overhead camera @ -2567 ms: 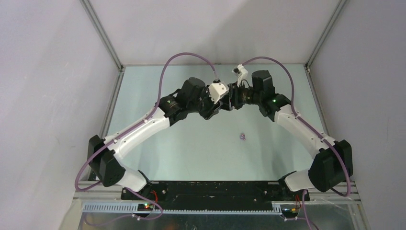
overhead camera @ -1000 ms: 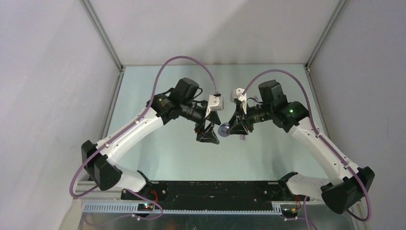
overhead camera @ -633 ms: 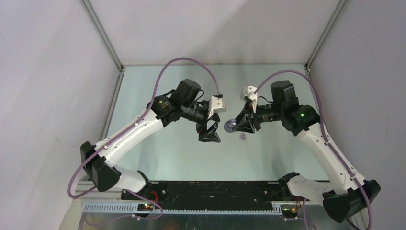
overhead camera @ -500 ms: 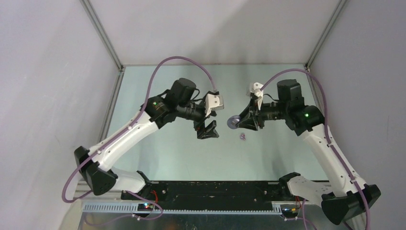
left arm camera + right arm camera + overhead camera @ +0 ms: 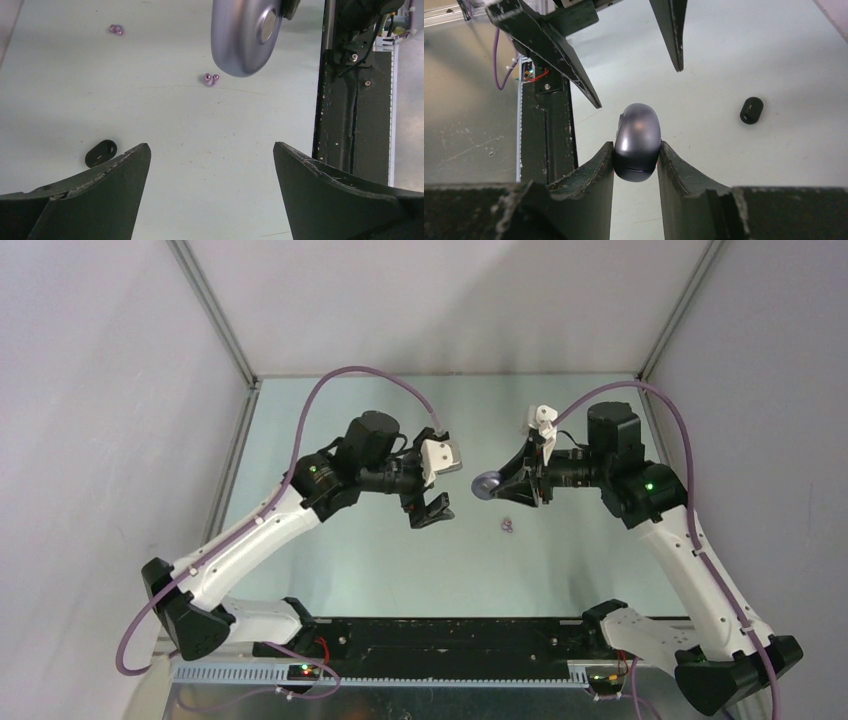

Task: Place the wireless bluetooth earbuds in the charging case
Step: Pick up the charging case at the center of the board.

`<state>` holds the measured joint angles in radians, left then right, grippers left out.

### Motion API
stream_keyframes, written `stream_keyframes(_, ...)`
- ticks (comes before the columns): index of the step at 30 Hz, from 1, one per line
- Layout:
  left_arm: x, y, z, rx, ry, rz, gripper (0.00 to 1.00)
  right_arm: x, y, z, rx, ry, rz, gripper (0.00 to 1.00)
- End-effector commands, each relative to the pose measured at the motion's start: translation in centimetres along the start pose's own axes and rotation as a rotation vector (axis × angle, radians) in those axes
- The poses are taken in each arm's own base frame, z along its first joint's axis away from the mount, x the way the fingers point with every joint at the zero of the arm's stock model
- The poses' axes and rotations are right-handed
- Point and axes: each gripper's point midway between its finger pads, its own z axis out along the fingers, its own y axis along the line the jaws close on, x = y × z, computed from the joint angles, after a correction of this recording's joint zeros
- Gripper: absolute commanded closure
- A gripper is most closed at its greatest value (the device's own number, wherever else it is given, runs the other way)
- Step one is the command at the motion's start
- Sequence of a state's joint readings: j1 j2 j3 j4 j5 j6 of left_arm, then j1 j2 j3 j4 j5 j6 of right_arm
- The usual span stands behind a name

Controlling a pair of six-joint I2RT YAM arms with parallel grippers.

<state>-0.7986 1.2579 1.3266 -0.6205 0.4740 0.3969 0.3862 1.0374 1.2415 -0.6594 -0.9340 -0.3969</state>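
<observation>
A glossy grey-purple oval charging case [image 5: 637, 137] is pinched between the fingers of my right gripper [image 5: 636, 150], which holds it in the air above the table. The top view shows the case [image 5: 487, 487] just left of the right gripper [image 5: 500, 490]. My left gripper [image 5: 432, 510] hangs open and empty a short way to the left, facing the case [image 5: 245, 37]. A pale purple earbud [image 5: 509, 526] lies on the table below the case. The left wrist view shows it [image 5: 211, 78], a second purple bead pair [image 5: 116, 30] and a small black earbud [image 5: 100, 152].
The black base rail [image 5: 450, 635] runs along the near edge and appears in the left wrist view [image 5: 350, 100]. Metal frame posts [image 5: 215, 320] rise at the back corners, with grey walls on either side. The black bud [image 5: 751, 110] lies behind and to the left of the held case.
Both grippers have drawn apart. The right one carried the case to the right and toward the near edge; the left one, still open, pulled back to the left.
</observation>
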Motion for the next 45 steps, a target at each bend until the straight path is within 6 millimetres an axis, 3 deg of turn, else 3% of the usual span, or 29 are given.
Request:
stream_keyframes(1,-1.8,0.5,-0.1,-0.021,-0.052,0.088,0.01,-0.5,0.3,0.3,-0.014,-0.012,-0.031,0.86)
stream_keyframes(5,0.5,-2.2,-0.3,0.155,0.04,0.164,0.01,0.5,1.1,0.5,-0.041,-0.005,-0.044,0.85)
stream_keyframes(11,0.5,-6.1,-0.4,0.416,0.009,0.157,0.01,1.9,1.7,1.4,-0.08,0.035,-0.043,0.86)
stream_keyframes(17,-0.3,-4.7,0.2,0.338,-0.005,0.146,0.01,3.0,2.0,2.4,-0.126,0.058,-0.018,0.86)
stream_keyframes(24,-0.8,-4.8,1.8,0.32,-0.032,0.033,0.02,3.6,2.6,3.4,-0.163,0.068,0.007,0.86)
stream_keyframes(38,-1.1,-6.9,2.8,0.413,-0.027,0.0,0.21,4.4,3.0,4.0,-0.188,0.089,0.001,0.85)
stream_keyframes(45,-0.8,-7.1,2.9,0.418,-0.021,0.0,0.39,4.6,3.1,4.1,-0.195,0.098,-0.011,0.85)
